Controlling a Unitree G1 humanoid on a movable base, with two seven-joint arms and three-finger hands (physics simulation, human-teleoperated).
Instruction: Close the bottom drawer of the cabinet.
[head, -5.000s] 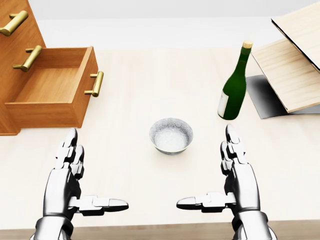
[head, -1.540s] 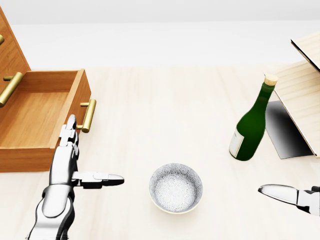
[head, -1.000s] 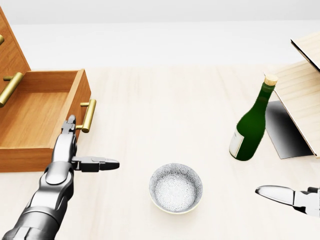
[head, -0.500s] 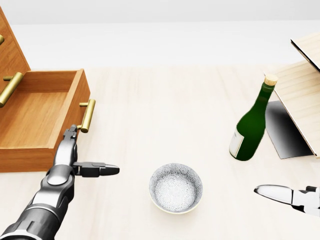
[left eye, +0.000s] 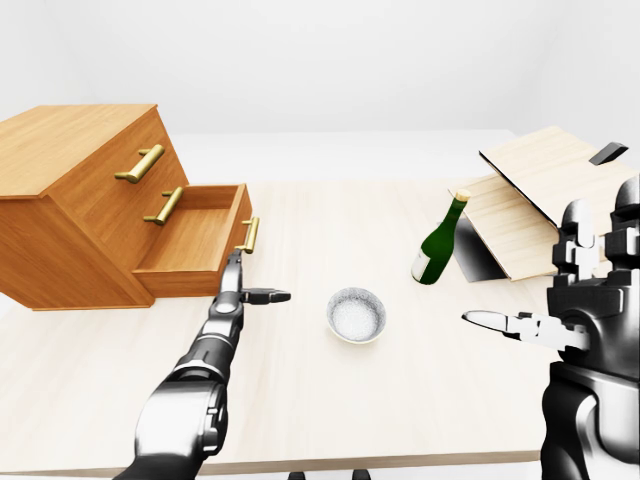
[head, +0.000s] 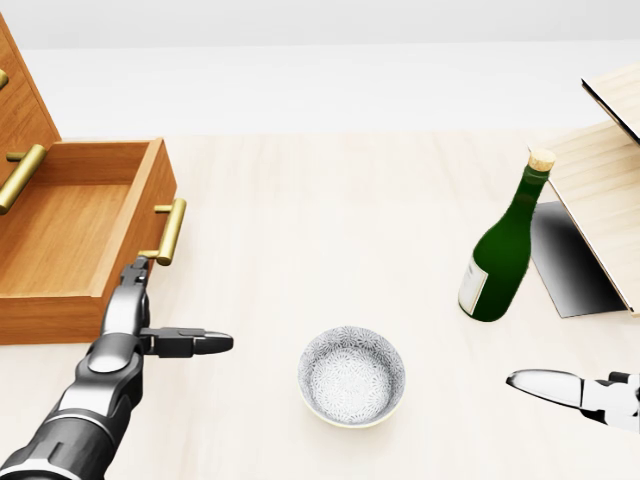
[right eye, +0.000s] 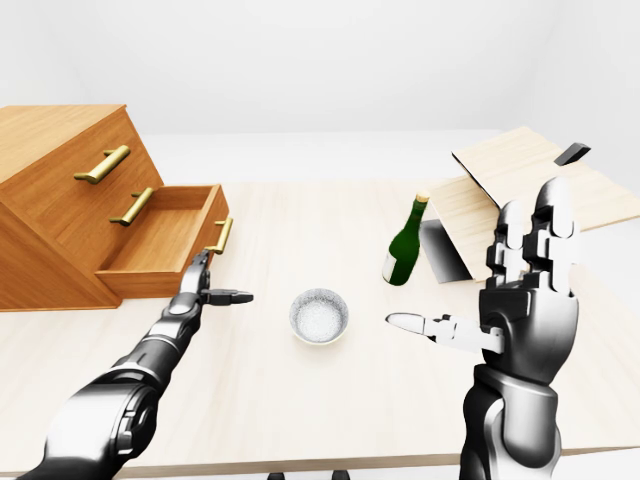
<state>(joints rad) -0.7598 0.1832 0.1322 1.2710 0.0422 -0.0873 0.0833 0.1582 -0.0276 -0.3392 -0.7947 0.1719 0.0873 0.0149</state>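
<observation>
**Bottom drawer stands open**

The bottom drawer (head: 75, 235) juts from the cabinet (left eye: 70, 215) toward 3 o'clock in head view, long axis running likewise. Left hand (head: 140, 315), fingers spread (thumb out), reaches its brass handle (head: 166, 232). Only the eye views show the right hand (right eye: 525, 285) whole, open.

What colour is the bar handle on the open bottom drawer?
Brass gold: the bar handle on the open wooden bottom drawer, clearest in head view.

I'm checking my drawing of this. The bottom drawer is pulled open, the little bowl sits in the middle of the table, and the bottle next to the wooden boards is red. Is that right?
Not quite: the bottle is green, not red, as the head view shows. The rest holds: the bottom drawer is pulled open and the little bowl sits mid-table.
</observation>
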